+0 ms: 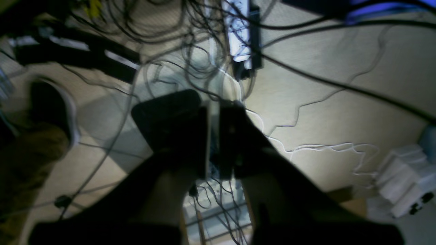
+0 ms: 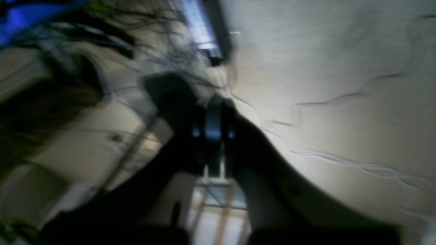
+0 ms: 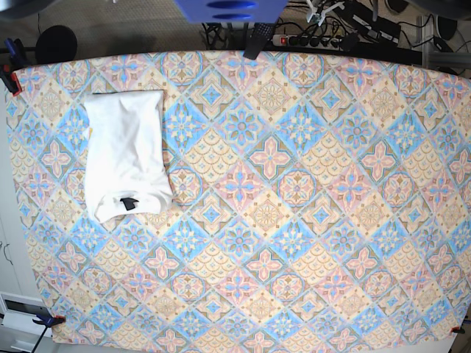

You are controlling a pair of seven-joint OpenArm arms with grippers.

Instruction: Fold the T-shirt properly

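The T-shirt [image 3: 125, 151] lies folded into a neat white rectangle on the patterned tablecloth [image 3: 294, 220], near the table's far left. Its small black neck label [image 3: 129, 203] shows at the nearer end, and no print is visible. Neither arm appears in the base view. In the left wrist view, my left gripper [image 1: 213, 112] hangs over the floor with its dark fingers [image 1: 170, 126] almost together and nothing between them. My right gripper [image 2: 213, 112] is shut and empty in the blurred right wrist view, also above the floor.
Clamps [image 3: 9, 77] pin the cloth at the left corners. Beyond the far table edge lie a power strip [image 3: 309, 38] and tangled cables. The left wrist view shows cables [image 1: 190, 51], a power strip [image 1: 240, 30] and white boxes [image 1: 405, 180] on the floor.
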